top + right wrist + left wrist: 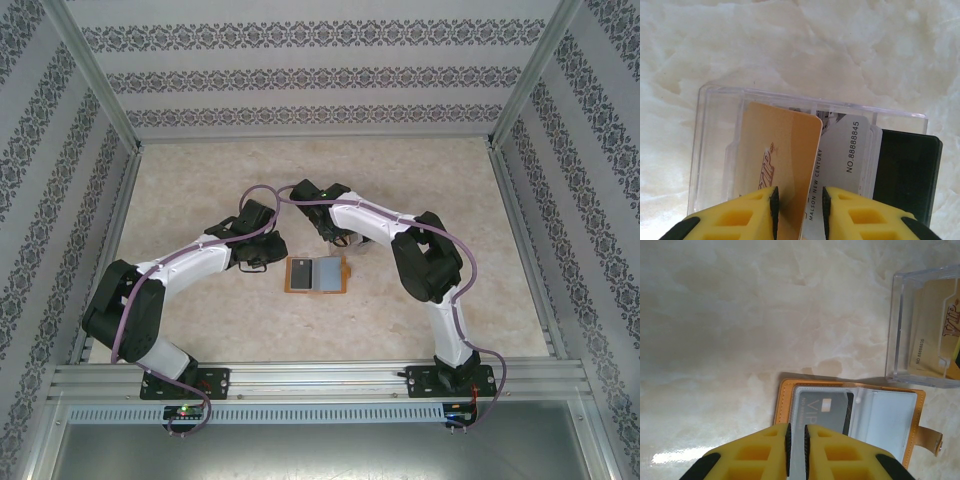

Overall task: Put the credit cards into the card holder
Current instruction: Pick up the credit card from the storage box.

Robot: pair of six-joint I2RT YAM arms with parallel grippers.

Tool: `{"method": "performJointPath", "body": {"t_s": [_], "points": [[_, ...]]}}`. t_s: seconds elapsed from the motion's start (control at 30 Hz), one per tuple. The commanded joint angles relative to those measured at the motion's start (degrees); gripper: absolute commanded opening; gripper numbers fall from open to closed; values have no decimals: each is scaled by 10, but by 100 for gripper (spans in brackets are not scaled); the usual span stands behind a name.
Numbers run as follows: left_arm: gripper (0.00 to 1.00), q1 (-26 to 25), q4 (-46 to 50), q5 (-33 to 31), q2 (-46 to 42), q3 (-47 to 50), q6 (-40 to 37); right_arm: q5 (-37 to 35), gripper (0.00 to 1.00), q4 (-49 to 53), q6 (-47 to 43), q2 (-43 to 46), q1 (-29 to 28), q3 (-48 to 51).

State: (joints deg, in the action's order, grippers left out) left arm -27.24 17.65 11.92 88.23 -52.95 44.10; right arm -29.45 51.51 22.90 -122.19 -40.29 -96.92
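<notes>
Right claw [799, 197] hangs with jaws apart over the clear box [810, 98], which holds an orange-yellow card [780, 145] overlapping a pale grey card [847, 150]. A black panel [905, 170] pokes past the box's right wall, and what it is stays unclear. Left claw [796, 432], jaws almost together, covers the near edge of the card holder [890, 420], which lies open on the tabletop [740, 315] with a dark card [827, 407] in its left pocket. Whether it pinches anything I cannot tell.
</notes>
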Motion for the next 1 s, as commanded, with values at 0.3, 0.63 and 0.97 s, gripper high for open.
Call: {"method": "performJointPath", "body": {"t_s": [0.3,0.63,0.97], "points": [[17,7,13,9,-1,-2,-6,-18,22,9,1,29,3,8],[17,8,12,13,3,-3,-4,-19,20,6,2,34,6,16],[17,8,11,18,8,-5,-4,-19,11,1,3,49,9,27]]}}
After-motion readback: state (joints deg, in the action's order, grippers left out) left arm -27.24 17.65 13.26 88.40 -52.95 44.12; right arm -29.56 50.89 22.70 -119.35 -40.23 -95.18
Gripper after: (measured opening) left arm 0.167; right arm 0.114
